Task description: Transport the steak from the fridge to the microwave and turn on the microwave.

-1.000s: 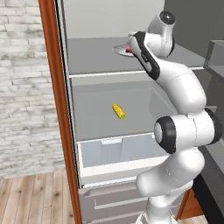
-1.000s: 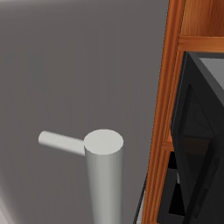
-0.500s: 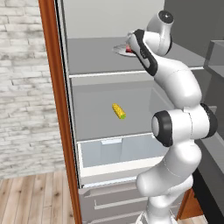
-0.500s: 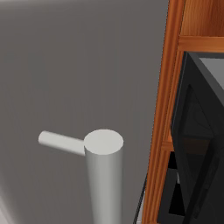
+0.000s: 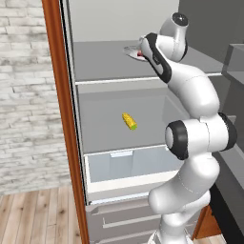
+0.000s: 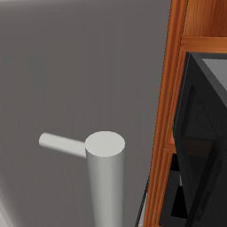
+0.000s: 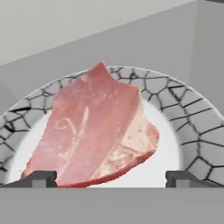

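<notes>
While resting on a crackle-rimmed plate (image 7: 192, 118) on the fridge (image 5: 109, 62) upper shelf, steak (image 7: 94, 129) looks soft, floppy, slick and light. Claw (image 7: 109, 177) spread wide just above, gripping nothing. Best pinched across the thick near edge, not the thin tip.

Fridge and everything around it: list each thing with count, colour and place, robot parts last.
fridge: one, grey, open, with shelves and a pale drawer
steak: one, red-pink, on the plate on the upper shelf
plate: one, white with a dark crackle rim, upper shelf
corn cob: one, yellow, on the middle shelf
fridge door handle: one, light grey, close in the right base view
microwave: one, black, set in wooden cabinets
brick wall: one, whitish, left of the fridge
hand: one, dark fingertips, open, either side of the steak
</notes>
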{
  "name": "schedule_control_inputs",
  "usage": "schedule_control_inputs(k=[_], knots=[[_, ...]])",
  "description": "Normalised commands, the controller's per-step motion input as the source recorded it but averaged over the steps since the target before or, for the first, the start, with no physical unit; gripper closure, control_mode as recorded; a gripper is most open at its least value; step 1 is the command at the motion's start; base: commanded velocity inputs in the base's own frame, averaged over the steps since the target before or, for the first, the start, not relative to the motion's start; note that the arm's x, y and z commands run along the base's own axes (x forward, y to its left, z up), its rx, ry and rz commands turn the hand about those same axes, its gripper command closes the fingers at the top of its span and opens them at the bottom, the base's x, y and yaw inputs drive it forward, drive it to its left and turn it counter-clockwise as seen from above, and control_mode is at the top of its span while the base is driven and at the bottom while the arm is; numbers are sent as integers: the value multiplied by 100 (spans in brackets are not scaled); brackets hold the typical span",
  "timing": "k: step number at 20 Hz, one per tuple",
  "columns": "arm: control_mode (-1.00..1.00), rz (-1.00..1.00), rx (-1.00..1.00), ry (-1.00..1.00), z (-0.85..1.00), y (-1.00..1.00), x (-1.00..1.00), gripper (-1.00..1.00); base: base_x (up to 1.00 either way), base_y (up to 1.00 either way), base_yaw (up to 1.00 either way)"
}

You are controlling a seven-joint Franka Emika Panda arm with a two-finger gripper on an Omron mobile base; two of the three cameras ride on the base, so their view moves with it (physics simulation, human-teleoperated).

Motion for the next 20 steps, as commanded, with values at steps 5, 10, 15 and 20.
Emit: schedule_control_inputs(k=[5, 10, 15, 20], knots=[[-100, 0, 6, -6, 0, 1, 23, -100, 0, 0, 0], [-100, -2, 0, 0, -5, 6, 43, -100, 0, 0, 0], [-100, -4, 0, 0, -5, 14, 36, 100, 0, 0, 0], [-100, -6, 0, 0, -1, 2, 9, 100, 0, 0, 0]])
